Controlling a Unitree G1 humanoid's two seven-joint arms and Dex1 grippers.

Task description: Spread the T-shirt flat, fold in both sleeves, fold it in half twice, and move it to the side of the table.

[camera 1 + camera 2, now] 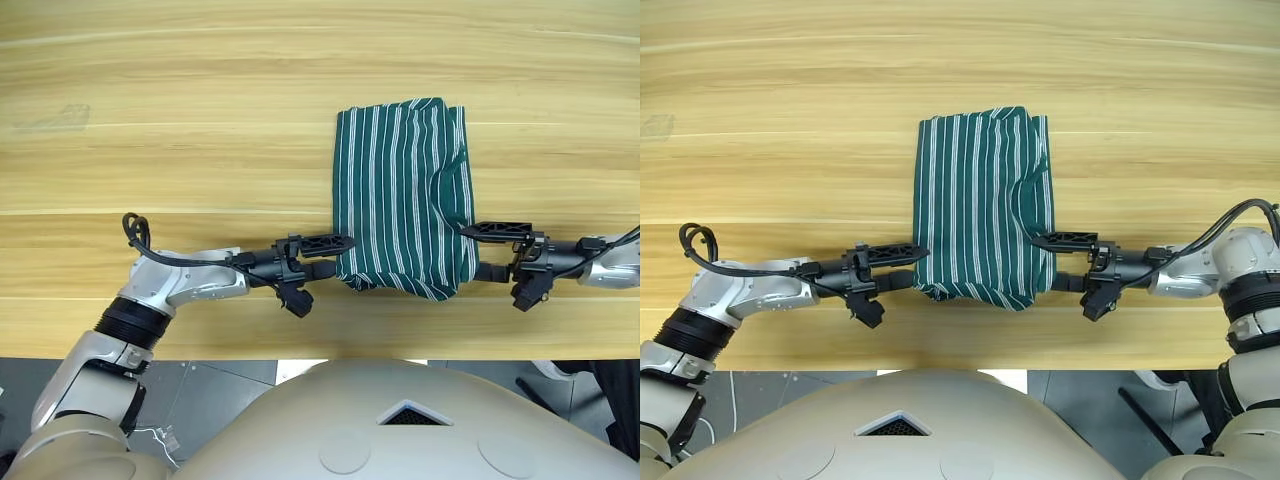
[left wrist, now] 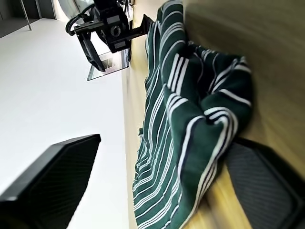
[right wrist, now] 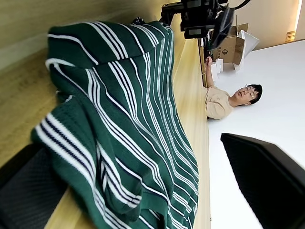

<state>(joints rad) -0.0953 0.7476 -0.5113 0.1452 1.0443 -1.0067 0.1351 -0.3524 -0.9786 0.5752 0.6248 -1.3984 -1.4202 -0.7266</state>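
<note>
Fingers on your left gripper (image 1: pixel 340 256) and right gripper (image 1: pixel 472 250) are spread apart, each straddling a near corner of the folded T-shirt (image 1: pixel 400 190) lying mid-table (image 1: pixel 150 150). The shirt looks light, soft and floppy, so pinch all layers at those corners.

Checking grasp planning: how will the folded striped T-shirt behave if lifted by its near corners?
Likely floppy: the T-shirt bunches in soft wrinkles at its near edge. Probably light: thin knit. Between the left gripper and right gripper, its middle would likely sag.
</note>
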